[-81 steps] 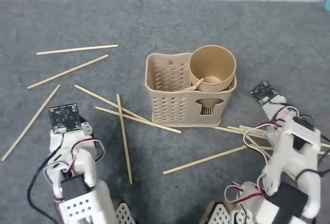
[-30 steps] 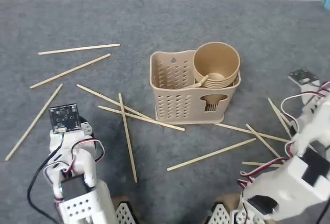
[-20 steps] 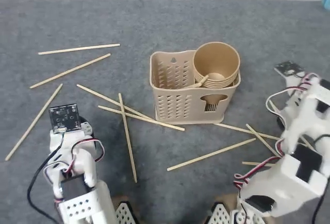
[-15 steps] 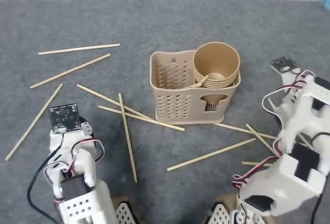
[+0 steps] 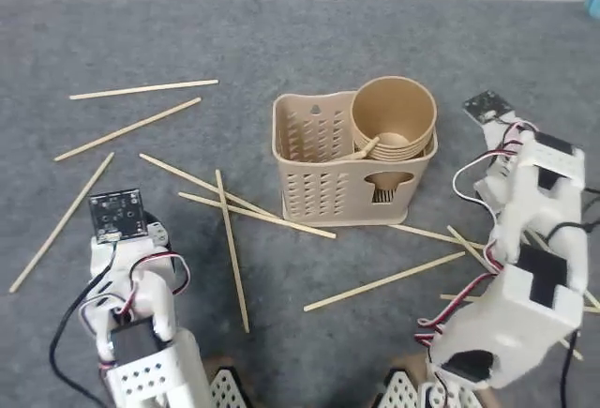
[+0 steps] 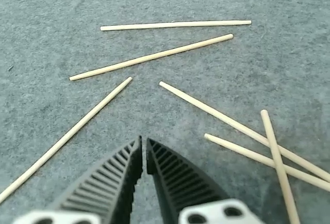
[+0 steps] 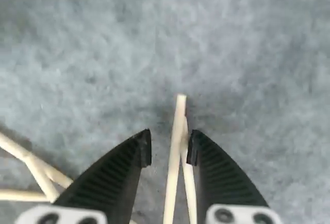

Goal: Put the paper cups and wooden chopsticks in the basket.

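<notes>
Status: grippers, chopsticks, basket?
Left gripper shut, empty. Right gripper open, straddling two chopsticks. Paper cups in basket; loose chopsticks scattered around it.

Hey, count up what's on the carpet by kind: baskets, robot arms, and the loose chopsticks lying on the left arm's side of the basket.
Baskets: 1
Left arm plus right arm: 2
Loose chopsticks on the left arm's side: 6
Total: 9
</notes>
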You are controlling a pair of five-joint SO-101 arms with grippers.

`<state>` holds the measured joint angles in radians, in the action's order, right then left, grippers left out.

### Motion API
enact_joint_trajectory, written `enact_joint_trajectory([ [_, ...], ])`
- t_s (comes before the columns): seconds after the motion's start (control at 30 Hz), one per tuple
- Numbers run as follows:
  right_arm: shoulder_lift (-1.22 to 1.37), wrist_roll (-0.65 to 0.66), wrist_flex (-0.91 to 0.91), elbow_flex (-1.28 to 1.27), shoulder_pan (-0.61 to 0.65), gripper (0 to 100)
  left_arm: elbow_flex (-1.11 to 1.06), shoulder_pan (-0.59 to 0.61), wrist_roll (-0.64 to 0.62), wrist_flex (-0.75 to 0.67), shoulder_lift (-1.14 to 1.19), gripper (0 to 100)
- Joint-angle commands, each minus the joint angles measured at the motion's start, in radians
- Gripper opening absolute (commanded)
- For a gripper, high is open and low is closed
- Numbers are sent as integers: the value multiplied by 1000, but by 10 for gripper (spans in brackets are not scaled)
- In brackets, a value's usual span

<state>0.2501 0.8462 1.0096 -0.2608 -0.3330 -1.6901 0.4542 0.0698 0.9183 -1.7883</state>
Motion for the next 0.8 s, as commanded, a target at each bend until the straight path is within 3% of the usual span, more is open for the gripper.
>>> enact_joint_trajectory([
  [0.0, -5, -18, -39, 14, 24, 132, 4, 2, 9, 5, 9, 13],
  [0.17, -5, -23, -93, 14, 22, 2, 4, 2, 9, 5, 9, 13],
  [0.47, -15, -23, -101, 9, 16, 9, 4, 2, 9, 5, 9, 13],
  [0.77, -125, -25, 39, 8, -22, 9, 4, 3, 9, 5, 9, 13],
])
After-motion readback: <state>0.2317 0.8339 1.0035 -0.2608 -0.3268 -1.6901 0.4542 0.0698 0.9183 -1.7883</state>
